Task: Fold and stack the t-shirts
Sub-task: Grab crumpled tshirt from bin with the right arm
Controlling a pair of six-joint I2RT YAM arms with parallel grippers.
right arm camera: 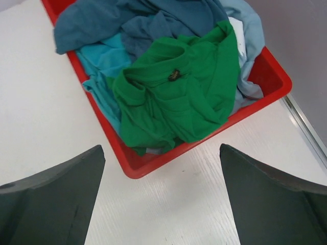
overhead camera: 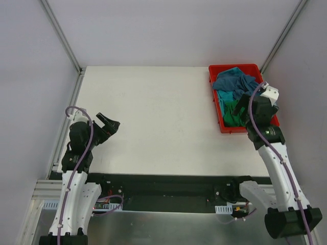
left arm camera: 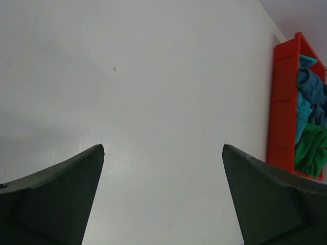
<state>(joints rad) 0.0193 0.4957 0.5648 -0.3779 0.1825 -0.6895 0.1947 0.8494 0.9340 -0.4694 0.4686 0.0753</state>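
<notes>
Right tool point(right arm camera: 161, 148) hovers above red bin point(right arm camera: 149, 166) holding t-shirts point(right arm camera: 179, 97).

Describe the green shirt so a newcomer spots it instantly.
On the white table, find the red bin of crumpled shirts at the far right corner. The green t-shirt lies on top at the bin's near end. It is the only green one; the other shirts are blue, teal or pale blue.

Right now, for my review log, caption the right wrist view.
Open right gripper poised over green t-shirt topping blue shirts in red bin.
</notes>
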